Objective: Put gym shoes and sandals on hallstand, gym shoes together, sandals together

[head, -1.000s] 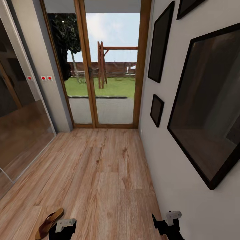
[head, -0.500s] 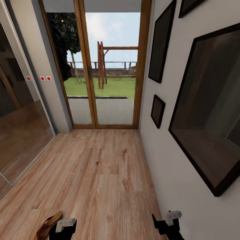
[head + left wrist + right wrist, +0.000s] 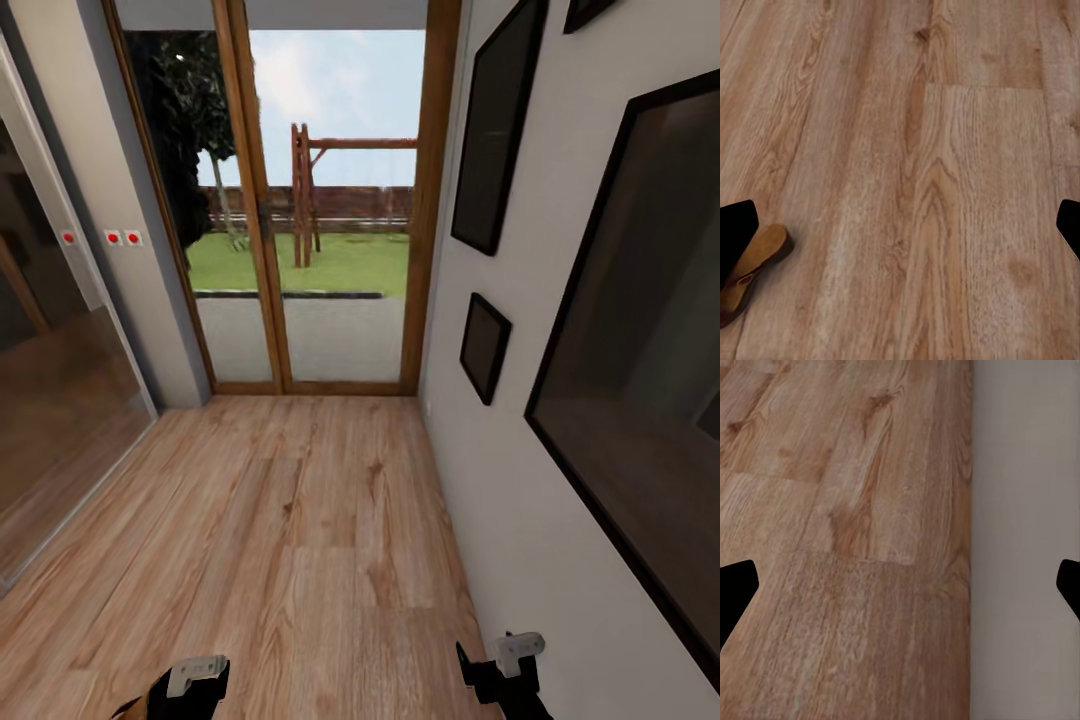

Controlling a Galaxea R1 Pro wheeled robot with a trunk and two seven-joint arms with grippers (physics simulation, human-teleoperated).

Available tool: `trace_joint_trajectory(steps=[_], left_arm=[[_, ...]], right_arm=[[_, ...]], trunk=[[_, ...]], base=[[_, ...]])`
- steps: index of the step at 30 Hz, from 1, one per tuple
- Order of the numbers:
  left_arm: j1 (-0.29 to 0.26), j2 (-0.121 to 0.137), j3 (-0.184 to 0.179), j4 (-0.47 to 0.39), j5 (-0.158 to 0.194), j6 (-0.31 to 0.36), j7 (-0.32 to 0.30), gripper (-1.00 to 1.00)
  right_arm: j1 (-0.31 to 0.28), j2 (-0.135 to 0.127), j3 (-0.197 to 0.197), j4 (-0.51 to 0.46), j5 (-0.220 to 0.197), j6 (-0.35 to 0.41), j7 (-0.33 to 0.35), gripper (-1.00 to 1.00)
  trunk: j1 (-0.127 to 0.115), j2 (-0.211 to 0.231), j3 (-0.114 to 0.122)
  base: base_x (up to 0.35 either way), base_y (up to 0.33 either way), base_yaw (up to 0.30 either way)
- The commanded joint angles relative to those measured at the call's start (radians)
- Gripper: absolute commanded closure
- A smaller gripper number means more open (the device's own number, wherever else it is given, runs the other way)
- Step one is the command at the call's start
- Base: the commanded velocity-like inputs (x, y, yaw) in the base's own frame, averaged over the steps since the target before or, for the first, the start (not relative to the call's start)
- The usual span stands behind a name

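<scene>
One dark brown sandal point(image 3: 754, 266) with a tan insole lies on the wood-plank corridor floor point(image 3: 300, 560), its tip partly behind one finger point(image 3: 735, 236) of my left gripper point(image 3: 902, 229). That gripper is open and hangs above the floor with nothing between its fingers. My right gripper point(image 3: 900, 585) is open too, over the floor point(image 3: 832, 547) close to the wall. Both grippers sit low at the head view's bottom edge, left point(image 3: 190, 685) and right point(image 3: 505, 670). The gym shoes, the second sandal and the hallstand are out of view.
A wood-framed glass door point(image 3: 320, 220) closes the corridor's far end, with a garden behind it. The white wall point(image 3: 520, 560) on the right carries dark framed pictures point(image 3: 487, 345). A mirrored sliding panel point(image 3: 50, 400) lines the left side.
The whole head view has shifted forward along the corridor. The sandal seen at the bottom left has slipped mostly out under the picture's edge. Both grippers keep their place in the picture.
</scene>
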Motion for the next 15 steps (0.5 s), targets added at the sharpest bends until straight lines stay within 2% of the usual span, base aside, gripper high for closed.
trace_joint_trajectory(steps=[1,8,11,15], left_arm=[[-0.001,0.0,0.002,0.001,0.003,-0.003,-0.001,-1.0],[-0.001,0.0,0.002,0.001,0.003,-0.004,-0.001,-1.0],[-0.001,0.0,0.002,0.001,0.003,-0.004,-0.001,-1.0],[-0.001,0.0,0.002,0.001,0.003,-0.004,0.0,-1.0]], right_arm=[[-0.001,-0.001,0.002,0.0,0.0,-0.003,0.001,-1.0],[-0.001,-0.001,0.002,0.0,0.001,-0.003,0.001,-1.0],[-0.001,0.0,0.002,0.0,0.001,-0.003,0.001,-1.0],[-0.001,0.0,0.002,0.0,0.002,-0.003,-0.001,-1.0]], trunk=[[0.001,0.0,-0.001],[0.001,0.0,-0.001],[0.001,0.0,-0.001],[0.001,0.0,-0.001]], base=[[0.333,0.0,0.0],[0.245,0.0,0.0],[0.102,0.0,0.002],[0.017,0.0,0.17]])
